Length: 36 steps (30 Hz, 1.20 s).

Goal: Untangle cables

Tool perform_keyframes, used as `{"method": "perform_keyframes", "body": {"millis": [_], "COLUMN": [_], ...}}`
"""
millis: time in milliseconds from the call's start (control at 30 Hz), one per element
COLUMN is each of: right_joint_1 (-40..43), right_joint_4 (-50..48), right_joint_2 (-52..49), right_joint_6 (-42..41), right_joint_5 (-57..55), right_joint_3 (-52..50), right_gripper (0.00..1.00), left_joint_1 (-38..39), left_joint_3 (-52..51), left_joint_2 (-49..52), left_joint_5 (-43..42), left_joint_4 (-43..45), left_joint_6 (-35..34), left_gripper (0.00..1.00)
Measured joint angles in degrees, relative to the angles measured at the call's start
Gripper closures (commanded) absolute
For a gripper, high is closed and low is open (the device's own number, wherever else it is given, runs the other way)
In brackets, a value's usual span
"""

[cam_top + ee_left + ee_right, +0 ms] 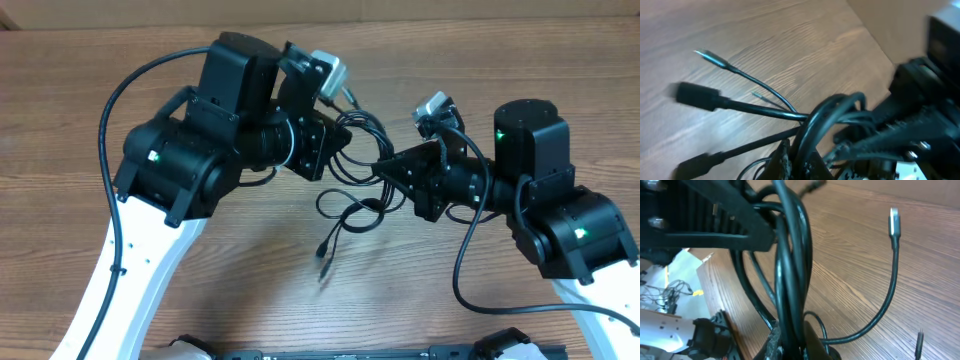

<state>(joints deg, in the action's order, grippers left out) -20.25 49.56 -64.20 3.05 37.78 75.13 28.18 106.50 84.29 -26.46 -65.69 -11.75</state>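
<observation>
I am running this from afar and reading the frame from the left; the left hand (340,138), just left of centre in the overhead view, is clenching a bunch of the cables (765,111); in its own wrist view the cords are rising out of its grip at the bottom edge, while several ends are hanging loose above the worktop (250,290) toward the left. The knot itself is sitting mid-frame in the overhead view, between the two hands, with slack loops and free ends trailing below it. Right of centre, the right hand (392,170) is likewise clenched, grasping a thick twist of cables that is running up its wrist view, with a silver-tipped plug (894,220) curving free at upper right. As I judge it, I am working on drawing the tangle apart; I am wanting slow, opposed pulls, high over the wood, watching that the loops are opening rather than cinching, and easing off if the twist is tightening.
</observation>
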Motion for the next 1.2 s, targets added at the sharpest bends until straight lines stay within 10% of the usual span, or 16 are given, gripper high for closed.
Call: {"method": "perform_keyframes", "body": {"millis": [400,567,700,867,1033,1200], "right_joint_1": [0.0,-0.2,-0.6,-0.9,-0.1,0.0], "right_joint_4": [-3.3,-4.7,-4.9,-2.2,1.5,2.3], "right_joint_2": [-0.8,-0.9,-0.8,-0.7,0.2,0.4], "right_joint_6": [-2.6,-8.0,-15.2,-22.0,-24.8,-17.8], "right_joint_5": [2.0,-1.3,-6.8,-13.2,-19.5,-17.1], "right_joint_3": [0.0,0.0,0.0,0.0,0.0,0.0], "right_gripper": [0.96,0.96,0.96,0.96,0.36,0.35], "left_joint_1": [1.1,1.1,1.1,1.1,0.2,-0.2], "left_joint_3": [0.0,0.0,0.0,0.0,0.0,0.0], "left_joint_2": [1.8,2.0,2.4,3.3,3.5,3.5], "left_joint_5": [12.6,13.3,14.3,13.7,15.1,16.9], "left_joint_4": [-8.1,-8.0,-7.7,-5.6,-6.1,-5.5], "left_joint_6": [-39.4,-45.4,-43.3,-24.3,-9.9,-6.6], "left_gripper": [0.95,0.96,0.96,0.96,0.96,0.96]}}
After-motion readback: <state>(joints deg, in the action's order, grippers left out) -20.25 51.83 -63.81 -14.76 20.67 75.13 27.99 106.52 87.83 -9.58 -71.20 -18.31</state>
